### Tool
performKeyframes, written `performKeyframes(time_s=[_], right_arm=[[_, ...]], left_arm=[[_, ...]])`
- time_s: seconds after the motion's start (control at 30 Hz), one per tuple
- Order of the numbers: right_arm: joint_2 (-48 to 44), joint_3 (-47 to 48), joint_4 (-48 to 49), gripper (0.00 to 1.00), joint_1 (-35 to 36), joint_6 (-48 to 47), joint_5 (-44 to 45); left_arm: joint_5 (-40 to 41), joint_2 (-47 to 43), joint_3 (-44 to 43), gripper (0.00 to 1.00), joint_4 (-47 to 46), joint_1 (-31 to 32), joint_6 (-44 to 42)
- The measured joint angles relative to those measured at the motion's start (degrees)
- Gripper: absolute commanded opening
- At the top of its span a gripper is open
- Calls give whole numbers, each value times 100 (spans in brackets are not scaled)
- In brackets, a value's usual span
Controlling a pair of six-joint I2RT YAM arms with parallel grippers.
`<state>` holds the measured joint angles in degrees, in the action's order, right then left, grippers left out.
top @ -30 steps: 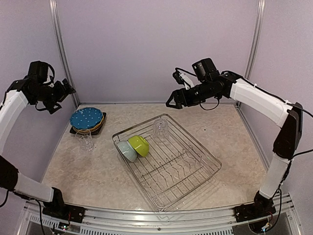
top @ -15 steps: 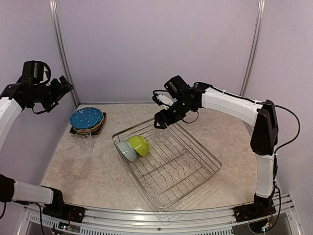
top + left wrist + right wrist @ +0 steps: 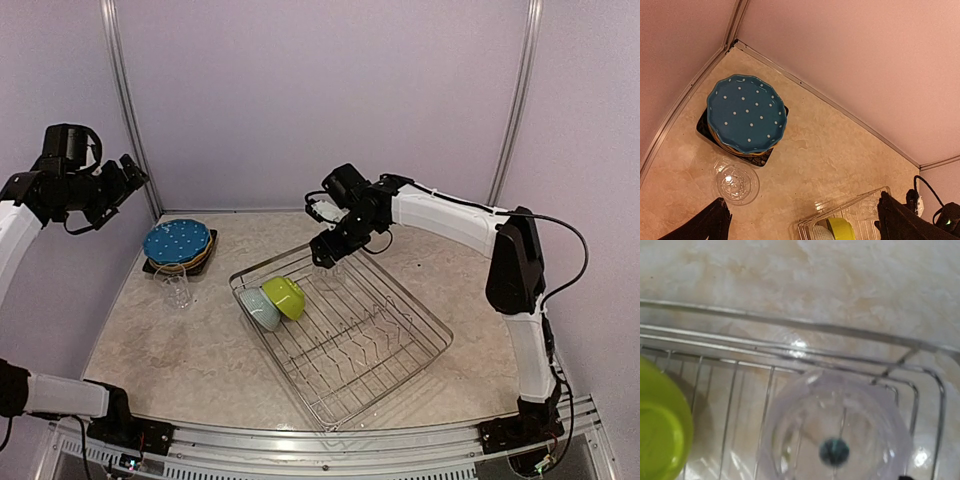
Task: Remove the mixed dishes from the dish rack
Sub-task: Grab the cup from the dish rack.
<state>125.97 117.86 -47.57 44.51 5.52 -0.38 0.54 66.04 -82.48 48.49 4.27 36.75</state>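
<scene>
Left gripper (image 3: 128, 173), high at 9 o'clock, gapes wide, empty. Plates (image 3: 746, 114) stack at 10 o'clock on the tabletop (image 3: 190, 350), loose glass (image 3: 177, 288) at their 6. The rack (image 3: 400, 345) holds blue bowl (image 3: 259, 308), lime bowl (image 3: 285, 296) and racked glass (image 3: 835, 440). Right gripper (image 3: 325, 252) hovers spread above it, gripping nothing.

Robot lab booth, plain walls (image 3: 320, 100) (aluminium frame (image 3: 124, 110))

Table (image 3: 200, 350): beige, marbled with pale veining.
Far-left corner: blue plate (image 3: 746, 113) with white dots, on a black square plate (image 3: 762, 159).
Glass on table (image 3: 737, 183): clear, colourless.
Dish rack (image 3: 350, 350): silver wire.
Rack's left edge: lime bowl (image 3: 285, 297), pale-blue bowl (image 3: 260, 309).
Rack's far corner: clear glass (image 3: 835, 440).
</scene>
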Motion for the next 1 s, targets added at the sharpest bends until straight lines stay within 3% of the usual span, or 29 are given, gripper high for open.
performKeyframes(time_s=[0.27,0.4,1.0], right_arm=[[289,302,42,82,0,-122,195],[476,407,105,89,0,-168,367],[549,485,111,90,9,-291,511]], left_arm=[[9,-2,0,99,-4,0,-9],[-4,-2,7,99,-7,0,-26],[-7,-2,114,99,-116,0,-105]])
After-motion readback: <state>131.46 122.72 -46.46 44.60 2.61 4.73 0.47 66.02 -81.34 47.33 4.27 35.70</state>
